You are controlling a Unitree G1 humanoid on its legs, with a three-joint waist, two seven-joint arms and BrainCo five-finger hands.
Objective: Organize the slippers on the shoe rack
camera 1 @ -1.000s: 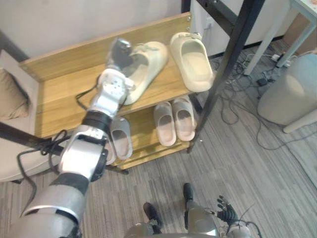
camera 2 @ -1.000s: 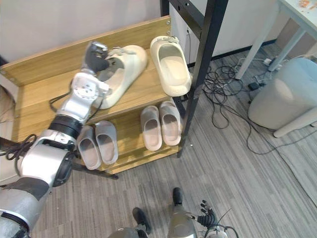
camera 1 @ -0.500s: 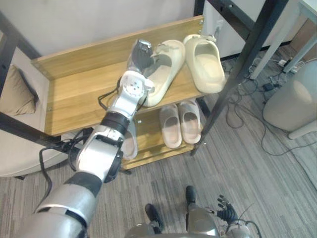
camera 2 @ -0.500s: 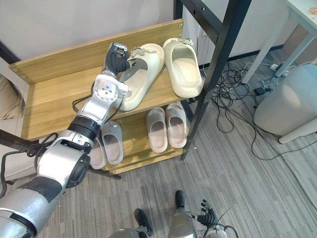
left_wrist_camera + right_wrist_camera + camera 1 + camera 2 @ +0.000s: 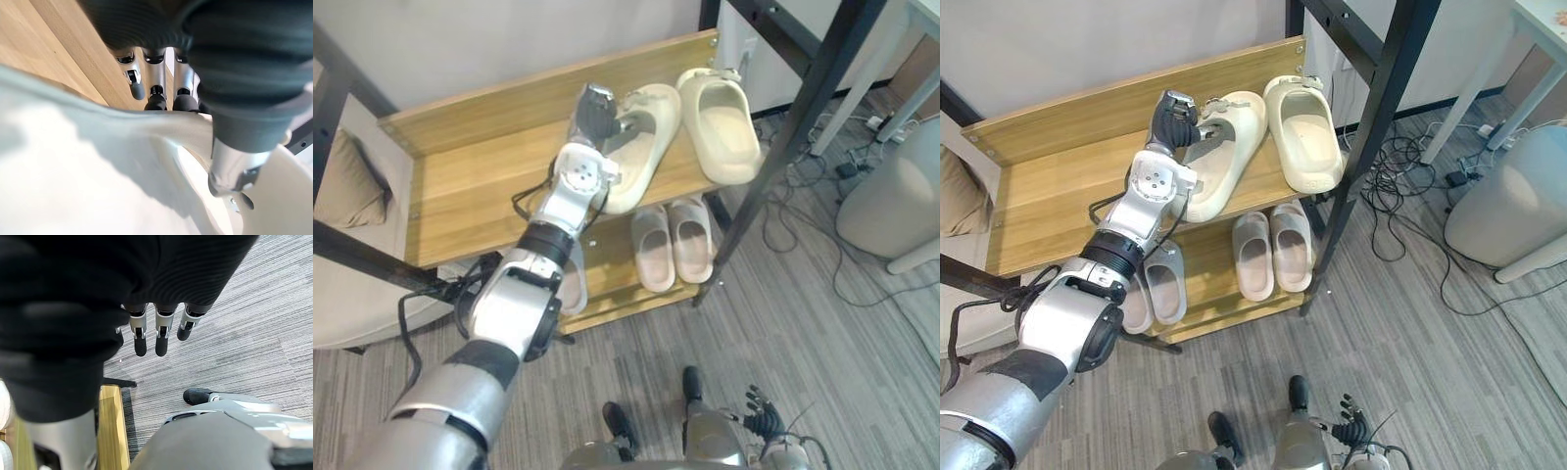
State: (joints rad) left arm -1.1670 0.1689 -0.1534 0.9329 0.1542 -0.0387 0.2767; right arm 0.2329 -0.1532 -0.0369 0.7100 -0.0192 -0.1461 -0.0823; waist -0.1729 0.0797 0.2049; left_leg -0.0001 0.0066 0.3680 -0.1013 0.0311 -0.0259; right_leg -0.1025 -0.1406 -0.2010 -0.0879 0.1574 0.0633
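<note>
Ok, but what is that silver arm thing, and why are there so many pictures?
It is a robot shaped like a person. Two pictures come from cameras in its head, looking down. The other two come from cameras on its wrists, very close up. Its left hand reaches onto the top shelf of a wooden shoe rack and grips a cream slipper. A second cream slipper lies just beside it. On the lower shelf sit a pale pair and a grey pair. The right hand hangs open, low above the floor, holding nothing.
</note>
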